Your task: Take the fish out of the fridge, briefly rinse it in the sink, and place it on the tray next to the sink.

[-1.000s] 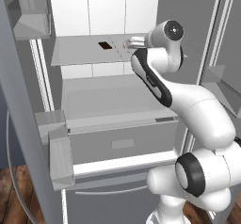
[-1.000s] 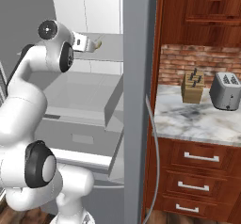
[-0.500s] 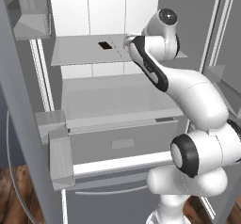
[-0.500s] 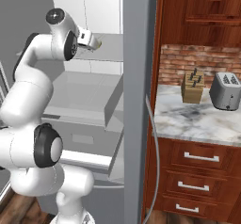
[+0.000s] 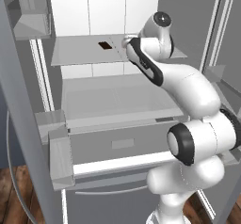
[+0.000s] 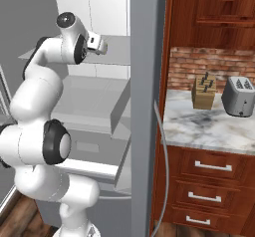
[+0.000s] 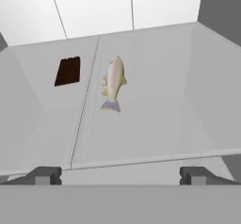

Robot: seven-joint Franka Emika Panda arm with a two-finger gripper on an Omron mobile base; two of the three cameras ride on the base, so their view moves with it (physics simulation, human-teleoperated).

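The fridge (image 5: 75, 53) stands open before me. On its upper pale shelf lies the fish (image 7: 115, 83), small and silvery-pink, tail pointing toward my hand. My gripper (image 7: 120, 176) hovers at the shelf's front edge, short of the fish, open, with nothing between its fingertips (image 7: 44, 175). In the right base view the hand (image 6: 97, 44) reaches into the fridge at shelf height. In the left base view my own arm covers the gripper and the fish. The sink and the tray are out of view.
A dark brown square item (image 7: 67, 71) lies on the same shelf to the fish's left, also seen at the shelf's back (image 5: 104, 44). Door bins (image 5: 61, 157) flank the opening. A marble counter (image 6: 209, 126) carries a knife block (image 6: 204, 91) and toaster (image 6: 240, 97).
The arm's upper joints have lifted and the hand has edged a little further in toward the upper shelf. The gripper has stayed open.
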